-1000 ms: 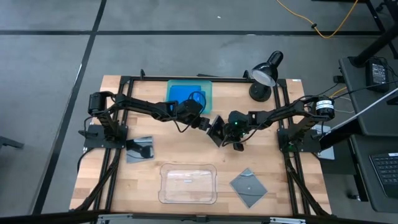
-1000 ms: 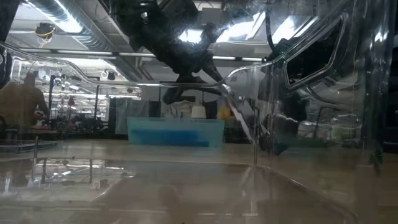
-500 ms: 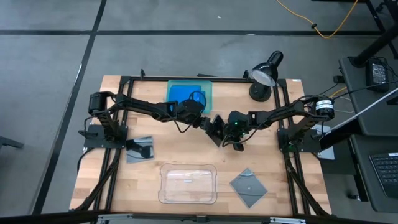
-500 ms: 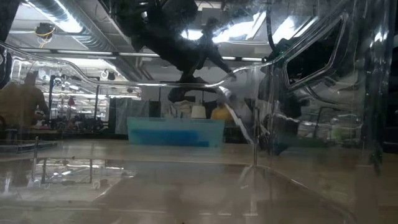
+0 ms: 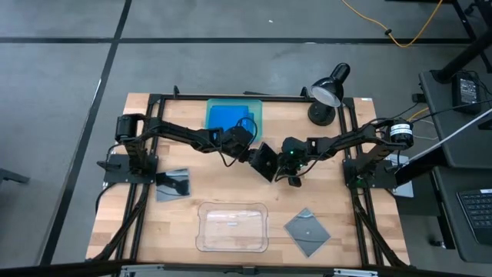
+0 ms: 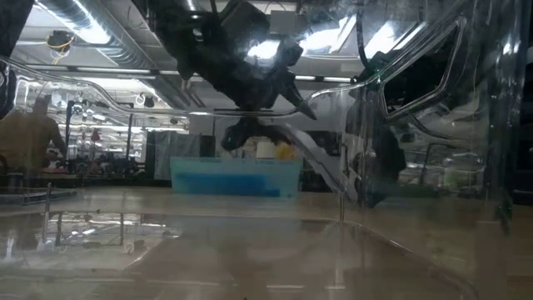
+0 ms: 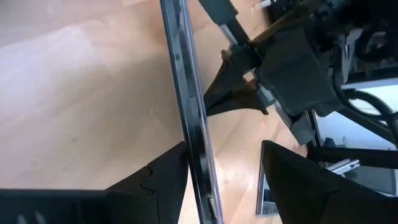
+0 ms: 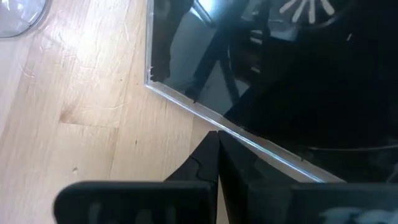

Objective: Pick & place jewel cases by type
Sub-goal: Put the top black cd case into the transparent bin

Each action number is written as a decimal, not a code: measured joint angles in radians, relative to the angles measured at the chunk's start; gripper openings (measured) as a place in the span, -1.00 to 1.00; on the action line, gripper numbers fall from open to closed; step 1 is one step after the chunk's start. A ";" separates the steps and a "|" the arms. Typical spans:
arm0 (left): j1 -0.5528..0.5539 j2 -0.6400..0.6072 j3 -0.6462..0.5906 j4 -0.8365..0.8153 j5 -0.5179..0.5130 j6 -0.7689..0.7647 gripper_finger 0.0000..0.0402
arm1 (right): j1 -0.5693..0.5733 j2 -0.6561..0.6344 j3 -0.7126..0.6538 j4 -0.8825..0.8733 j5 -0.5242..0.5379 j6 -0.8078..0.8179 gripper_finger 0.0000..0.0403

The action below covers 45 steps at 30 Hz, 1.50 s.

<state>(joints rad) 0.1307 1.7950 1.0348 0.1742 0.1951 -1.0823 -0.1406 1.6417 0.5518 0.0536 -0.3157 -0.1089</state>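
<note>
A dark grey glossy square jewel case (image 5: 265, 163) hangs tilted over the table's middle, between my two grippers. My right gripper (image 5: 278, 160) is shut against it from the right. My left gripper (image 5: 252, 151) stands open at the case's left side, and the case's edge (image 7: 189, 112) runs between its two fingers. Blue jewel cases (image 5: 229, 117) lie in the teal tray (image 5: 258, 123) at the far edge. One grey case (image 5: 307, 231) lies flat at the near right, and another (image 5: 175, 183) lies at the left. My left gripper is open, with one finger (image 7: 165, 180) close beside the case's edge; whether it touches, I cannot tell. My right gripper is against the case at its right-hand edge (image 8: 211, 127), coming down at a slant from the table's right. The case stands steeply tilted, as the slanting case (image 6: 321, 162) in the low view shows.
A clear plastic tray (image 5: 232, 227) sits at the near middle, and its wall fills the low view. A black desk lamp (image 5: 329, 88) stands at the far right. Bare wood shows at the near left.
My left gripper has opened and let go of the grey case. The case stays tilted against my right gripper, which has kept still.
</note>
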 joint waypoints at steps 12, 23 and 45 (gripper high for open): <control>0.003 0.009 0.000 -0.019 -0.061 0.014 -0.59 | 0.000 0.001 0.000 0.000 -0.011 -0.002 -0.95; 0.016 0.009 0.000 -0.028 -0.099 0.021 -0.87 | 0.001 -0.076 -0.006 -0.045 0.002 -0.004 -0.95; -0.118 -0.500 0.000 -0.223 -0.389 0.653 -0.91 | 0.000 -0.495 -0.003 -0.036 0.072 -0.001 -0.95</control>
<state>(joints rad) 0.0123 1.2952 1.0351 -0.0484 -0.1935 -0.4291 -0.1410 1.1467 0.5488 0.0175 -0.2439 -0.1097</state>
